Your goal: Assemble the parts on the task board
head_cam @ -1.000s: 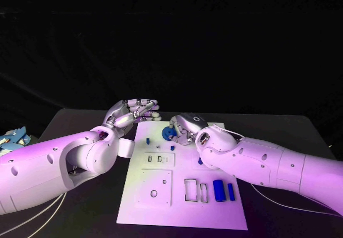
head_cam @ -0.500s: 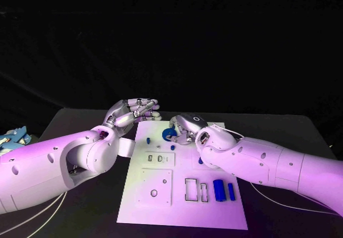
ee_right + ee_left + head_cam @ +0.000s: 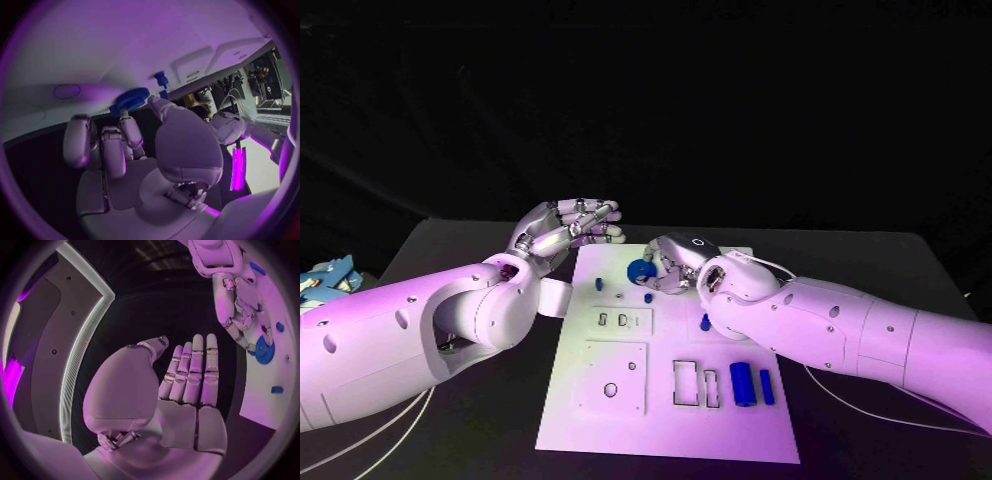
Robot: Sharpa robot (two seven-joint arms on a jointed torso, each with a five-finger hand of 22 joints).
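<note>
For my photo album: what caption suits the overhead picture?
Robot's right hand at a blue gear on the white task board; left hand raised, holding nothing.

Two bulky white arm shells with small dark screw holes; thin pale cables trail at lower left and lower right. Left hand (image 3: 570, 226) and right hand (image 3: 674, 263) are silver, segmented, many-fingered.

Black table (image 3: 877, 262), pale blue object at its left edge (image 3: 323, 278)

A black table (image 3: 459, 250) carries the white task board (image 3: 668, 425), lying flat at its middle.
</note>
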